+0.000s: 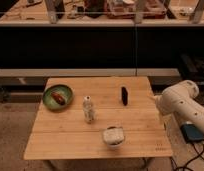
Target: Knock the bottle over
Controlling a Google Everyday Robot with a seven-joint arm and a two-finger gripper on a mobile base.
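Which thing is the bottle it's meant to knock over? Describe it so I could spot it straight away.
On the wooden table, away from the gripper at its right edge, look near the middle, between the green plate and the white bowl. The bottle is the only tall, upright, clear thing there.

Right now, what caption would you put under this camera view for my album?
Bottle stands upright on the table among green plate, black object and white bowl; gripper hovers beside the table edge.

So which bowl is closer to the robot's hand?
The white bowl in front; the green bowl sits far left, away from the gripper at the right edge of the table.
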